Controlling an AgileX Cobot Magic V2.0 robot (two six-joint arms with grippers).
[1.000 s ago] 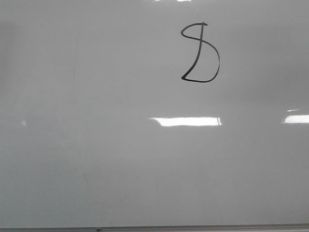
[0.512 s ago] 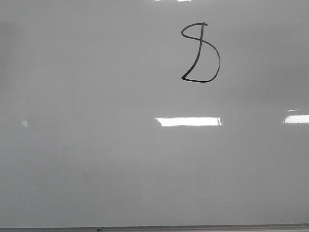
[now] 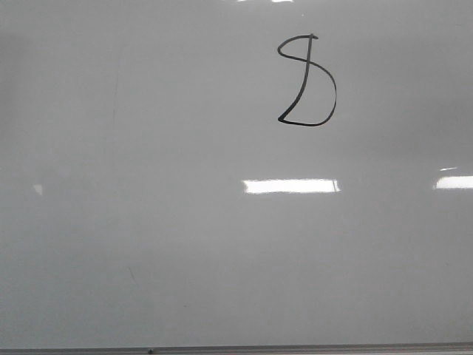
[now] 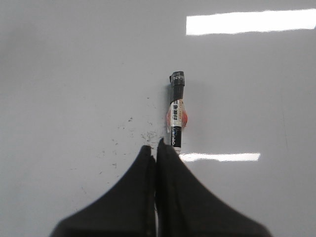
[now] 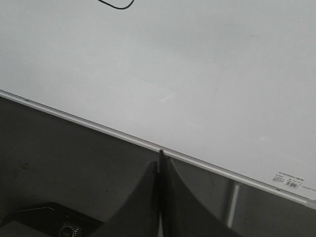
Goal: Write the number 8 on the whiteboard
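The number 8 [image 3: 307, 80] is sitting high on the whiteboard [image 3: 185, 244], toward its far edge and right of centre, well apart from the metal edge along the near side. It is reading more like an S with a crossing stroke and a wide lower loop than a clean 8.

The left tool [image 4: 156, 148] is showing its fingers pressed together, with a marker [image 4: 177, 111] just beyond the tips. It is not holding the marker. The right tool [image 5: 160, 155] is hanging over the whiteboard's metal edge, its fingers together on nothing.

What could go wrong: the marker appears pinched only at its very end, so any sideways push against the board could be twisting it out of line or slipping it free. Going back to neaten the figure risks smearing wet ink or doubling strokes.

Neither arm is appearing in the front view. The marker's tip is hard to make out, so capped or bare is unclear. In the right wrist view only a sliver of the figure's loop is showing, cut off by the frame.
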